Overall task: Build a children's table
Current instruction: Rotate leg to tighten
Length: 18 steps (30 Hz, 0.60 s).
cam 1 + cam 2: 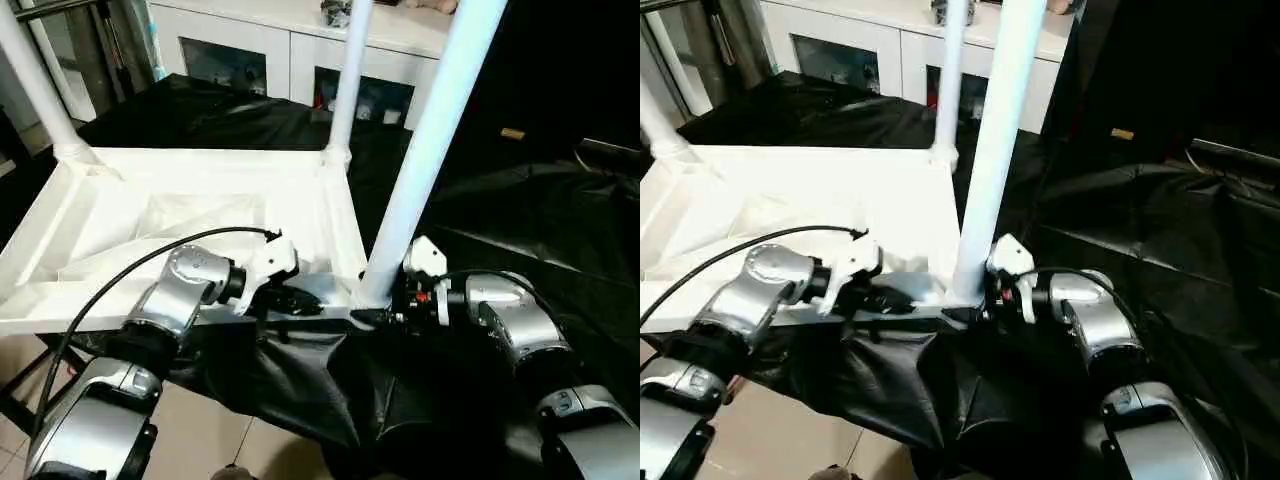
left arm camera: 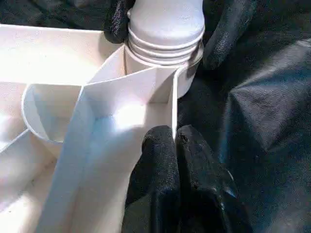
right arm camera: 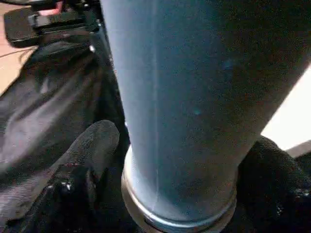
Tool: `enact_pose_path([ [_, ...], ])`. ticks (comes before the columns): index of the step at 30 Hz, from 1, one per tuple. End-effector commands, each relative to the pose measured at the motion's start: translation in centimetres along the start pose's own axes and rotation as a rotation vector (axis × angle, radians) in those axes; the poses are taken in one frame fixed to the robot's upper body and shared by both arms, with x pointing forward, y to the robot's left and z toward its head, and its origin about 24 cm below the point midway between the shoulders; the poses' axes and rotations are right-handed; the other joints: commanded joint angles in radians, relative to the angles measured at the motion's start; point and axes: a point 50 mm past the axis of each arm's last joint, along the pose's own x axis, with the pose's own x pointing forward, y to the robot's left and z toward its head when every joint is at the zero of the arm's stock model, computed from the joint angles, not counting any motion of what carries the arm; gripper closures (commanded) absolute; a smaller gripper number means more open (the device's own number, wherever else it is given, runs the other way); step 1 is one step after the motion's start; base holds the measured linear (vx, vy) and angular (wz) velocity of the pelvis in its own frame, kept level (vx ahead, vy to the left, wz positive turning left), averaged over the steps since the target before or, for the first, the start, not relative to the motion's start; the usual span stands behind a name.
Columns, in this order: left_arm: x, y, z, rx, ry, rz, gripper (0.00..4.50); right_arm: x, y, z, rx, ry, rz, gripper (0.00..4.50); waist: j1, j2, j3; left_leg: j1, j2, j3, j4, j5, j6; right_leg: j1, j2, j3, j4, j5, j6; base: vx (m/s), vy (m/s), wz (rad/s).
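Right hand [image 3: 180, 160]: fingers spread wide on either side of the foot of the near-right leg [image 1: 425, 150], one black finger [image 3: 85, 155] just beside the tube, not clamped tight. The leg stands upright in the tabletop's near-right corner socket, threaded collar seated at the rim.

Left hand [image 2: 177, 145]: fingers [image 2: 160, 165] pressed together, closed, tips against the edge of a thin rib of the tabletop [image 1: 120, 215] just beside that same socket. Cannot tell whether the rib is pinched between them.

Tabletop lies upside down, ribbed underside up, on a table draped in black cloth [image 1: 520, 220]; its near edge hangs over the cloth's front. Far-right leg [image 1: 345, 80] and far-left leg [image 1: 40, 85] stand upright in their corner sockets.

Beyond the tabletop's far edge: white cabinet [image 1: 280, 45] with glass doors. Tiled floor [image 1: 215, 440] below the near edge.
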Motion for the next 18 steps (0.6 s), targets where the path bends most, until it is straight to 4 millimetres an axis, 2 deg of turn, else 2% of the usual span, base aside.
enact_pose_path([
  [1, 0.3, 0.0, 0.7, 0.026, -0.02, 0.006, 4.5, 1.3, 1.4, -0.3, 0.016, 0.012, 0.139, 0.94, 0.006, 0.001, -0.059, 0.005, 0.029, 0.002, -0.057, -0.203, 0.053, 0.053, -0.065, 0.043, -0.065, -0.125, -0.233, 0.0, 0.0, 0.0],
  [6, 0.6, 0.1, 0.8, 0.021, -0.032, 0.025, 4.5, 1.4, 1.4, -0.3, 0.041, -0.009, 0.124, 1.36, 0.009, 0.0, -0.06, 0.006, 0.028, 0.004, -0.055, -0.193, 0.053, 0.052, -0.065, 0.043, -0.065, -0.111, -0.239, 0.0, 0.0, 0.0],
  [10, 0.9, 0.2, 1.0, 0.007, -0.044, 0.052, 4.5, 1.7, 1.4, -0.4, 0.067, -0.02, 0.091, 1.69, 0.013, 0.0, -0.059, 0.007, 0.028, 0.003, -0.057, -0.203, 0.045, 0.051, -0.066, 0.043, -0.067, -0.141, -0.229, 0.0, 0.0, 0.0],
  [12, 1.4, 0.5, 1.2, -0.002, -0.046, 0.089, 4.5, 2.1, 0.9, -0.9, 0.095, -0.012, 0.001, 1.73, 0.014, 0.002, -0.057, 0.007, 0.028, 0.003, -0.058, -0.213, 0.039, 0.049, -0.066, 0.043, -0.069, -0.161, -0.223, 0.0, 0.0, 0.0],
  [13, 1.7, 0.6, 1.3, -0.006, -0.044, 0.11, 4.5, 2.4, 0.6, -1.1, 0.106, -0.001, -0.058, 1.73, 0.013, 0.003, -0.056, 0.01, 0.028, 0.001, -0.061, -0.233, 0.026, 0.047, -0.069, 0.044, -0.073, -0.197, -0.216, 0.0, 0.0, 0.0],
  [16, 2.5, 1.0, 1.4, -0.029, -0.035, 0.182, 4.5, 3.1, -0.2, -1.6, 0.146, 0.023, -0.229, 1.82, 0.003, 0.003, -0.052, 0.014, 0.025, -0.004, -0.069, -0.29, -0.009, 0.044, -0.07, 0.045, -0.086, -0.314, -0.18, 0.0, 0.0, 0.0],
  [18, 3.6, 1.5, 1.8, -0.062, -0.03, 0.264, 4.5, 4.0, -0.9, -1.8, 0.229, 0.022, -0.407, 1.83, -0.005, 0.004, -0.051, 0.017, 0.024, -0.006, -0.071, -0.308, -0.018, 0.042, -0.07, 0.046, -0.089, -0.342, -0.168, 0.0, 0.0, 0.0],
])
